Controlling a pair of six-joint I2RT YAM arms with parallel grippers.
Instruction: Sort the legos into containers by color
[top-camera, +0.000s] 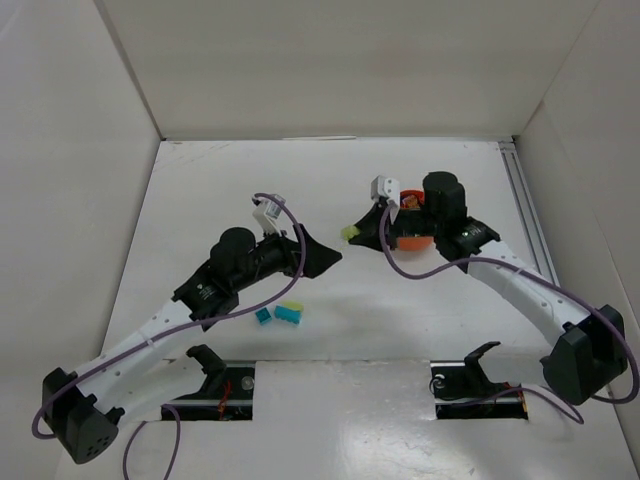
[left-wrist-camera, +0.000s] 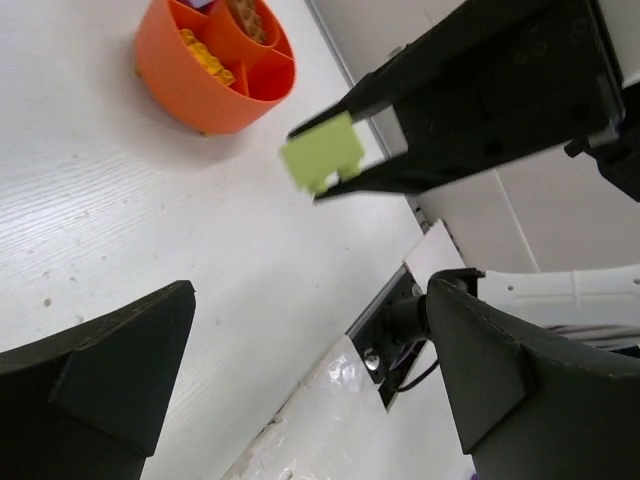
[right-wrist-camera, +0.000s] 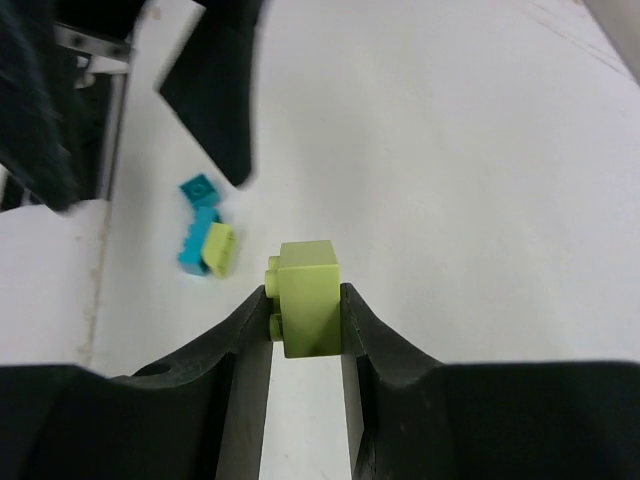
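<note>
My right gripper is shut on a lime brick and holds it above the table, left of the orange divided bowl. The brick also shows in the left wrist view. The bowl holds yellow bricks and brown ones in separate compartments; the right arm hides most of it from above. My left gripper is open and empty, pointing at the held brick. Two teal bricks and a pale yellow-green brick lie together on the table near the left arm; they also show in the right wrist view.
White walls enclose the table on the left, back and right. A metal rail runs along the right edge. Two cutouts with arm mounts sit at the near edge.
</note>
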